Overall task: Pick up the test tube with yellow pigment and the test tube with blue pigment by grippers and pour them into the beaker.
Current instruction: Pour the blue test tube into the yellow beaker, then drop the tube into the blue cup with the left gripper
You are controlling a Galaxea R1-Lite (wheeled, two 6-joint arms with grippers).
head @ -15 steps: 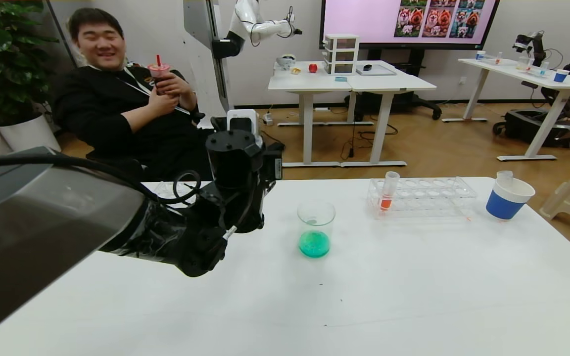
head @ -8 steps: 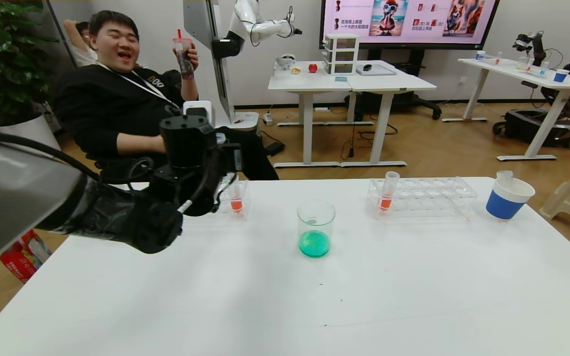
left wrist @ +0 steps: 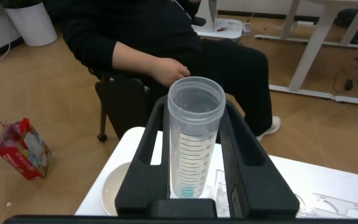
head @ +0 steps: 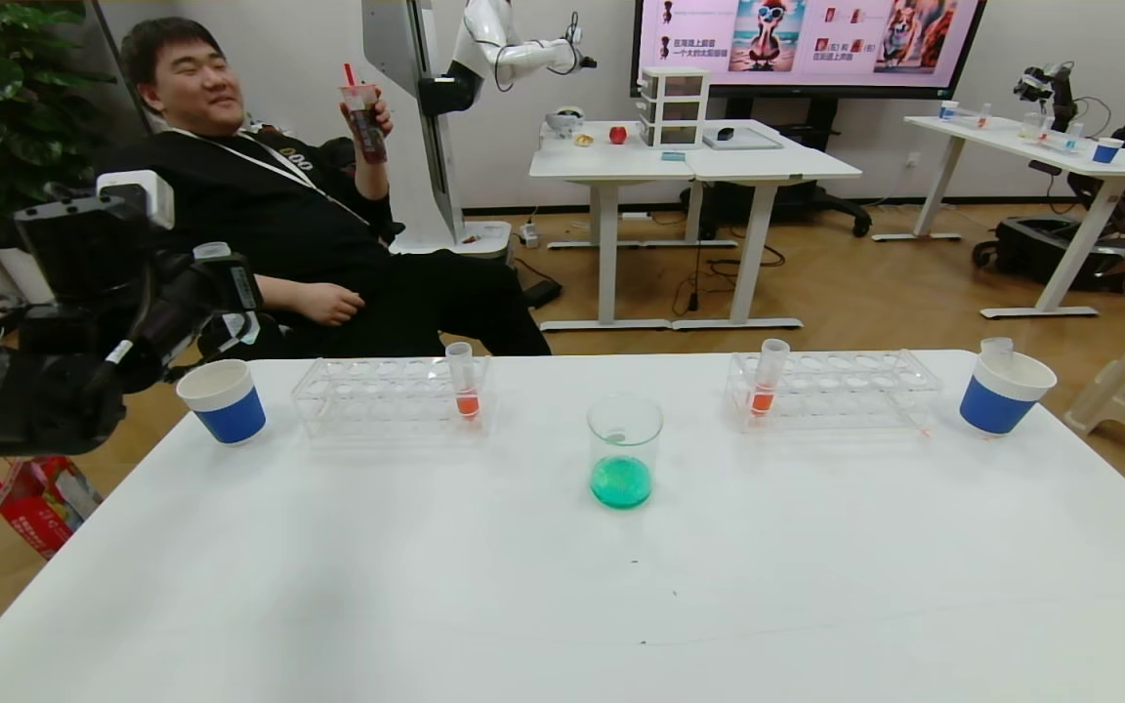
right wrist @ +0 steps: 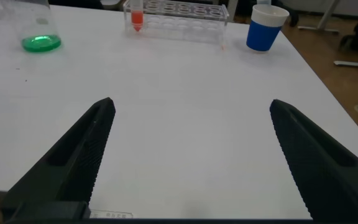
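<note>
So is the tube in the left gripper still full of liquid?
No. In the left wrist view the tube clamped by the left gripper is clear and nearly empty, with only a blue trace at its tip.

Hidden and cut-off parts at the left edge and in the wrist views

In the head view the left arm runs off the frame at 9 o'clock; the left gripper shows only a tube's rim, its fingertips unclear; in the left wrist view the held test tube has its tip in view just above the gripper's base, beside a half-hidden paper cup; the right gripper fingers run out at 6 o'clock.
</note>
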